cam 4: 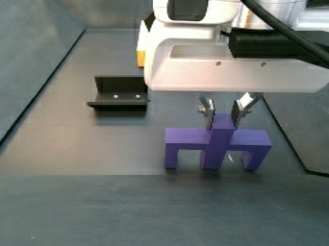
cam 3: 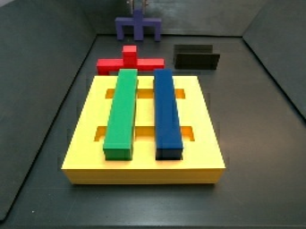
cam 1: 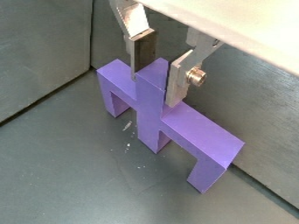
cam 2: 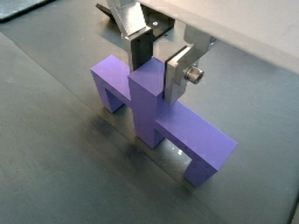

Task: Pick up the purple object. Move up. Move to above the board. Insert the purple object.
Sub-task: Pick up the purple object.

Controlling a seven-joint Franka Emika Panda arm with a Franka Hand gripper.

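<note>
Gripper (cam 3: 140, 12) cut off by top edge in side view, only fingertips showing over purple object (cam 3: 140, 29). Stem top visible between fingers (cam 1: 142, 51) in both wrist views. Red block (cam 3: 129, 62) partly hidden behind board (cam 3: 145, 165).

Your dark grey floor (cam 3: 257, 143) and what stands on it

You have the yellow board (cam 3: 143, 165) nearest, red cross-shaped block (cam 3: 129, 63) and black fixture (cam 3: 196, 59) behind it — the purple object (cam 3: 140, 27) rests farthest back, gripper (cam 4: 224, 112) straddling its stem.
</note>
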